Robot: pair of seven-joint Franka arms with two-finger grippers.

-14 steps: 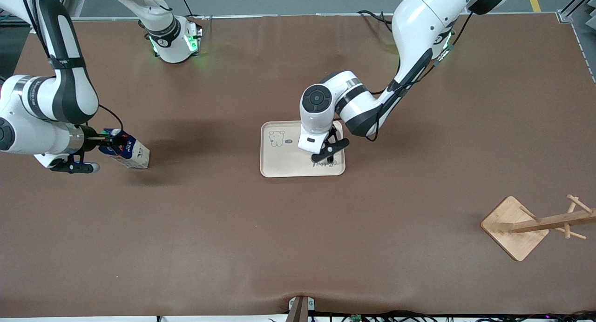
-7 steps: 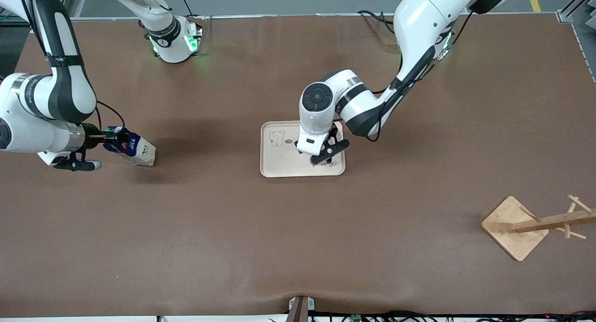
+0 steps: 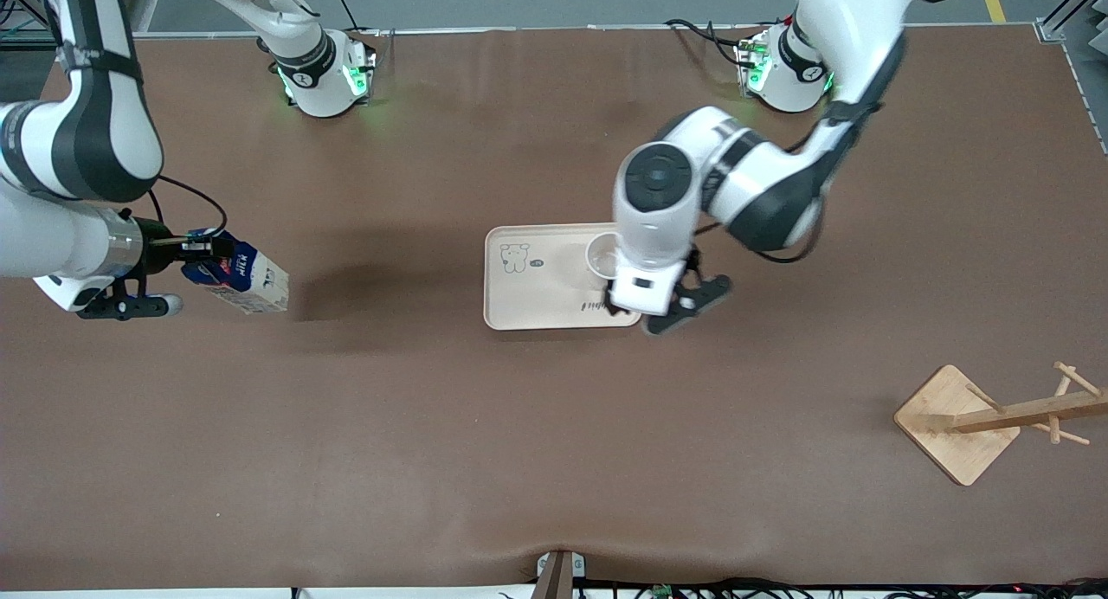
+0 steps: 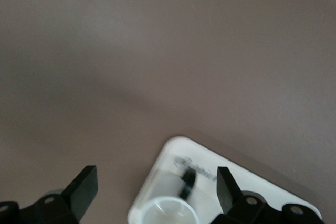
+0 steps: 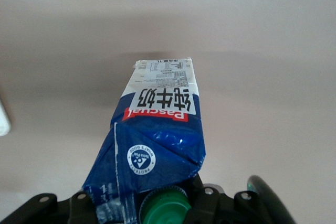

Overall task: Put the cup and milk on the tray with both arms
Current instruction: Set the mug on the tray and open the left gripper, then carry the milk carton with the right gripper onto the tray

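Observation:
The cream tray (image 3: 537,300) lies mid-table. The white cup (image 3: 601,257) stands upright on it, in the corner toward the left arm's end, partly hidden by the left wrist. My left gripper (image 3: 645,309) hangs open over that end of the tray. In the left wrist view its gripper (image 4: 155,187) has nothing between the fingers, and the cup (image 4: 168,211) with its black handle sits on the tray (image 4: 252,182) below. My right gripper (image 3: 195,251) is shut on the top of the blue milk (image 3: 247,280), tilted above the table at the right arm's end. The right wrist view shows that gripper (image 5: 157,203) clamped beside the milk's (image 5: 163,124) green cap.
A wooden rack (image 3: 956,421) with pegs rests toward the left arm's end, nearer the front camera than the tray. The two lit arm bases (image 3: 325,80) (image 3: 783,71) stand along the table's edge farthest from the front camera.
My left gripper opened, let go of the cup on the tray and rose away toward the left arm's end. My right gripper closed on the milk and raised it a little.

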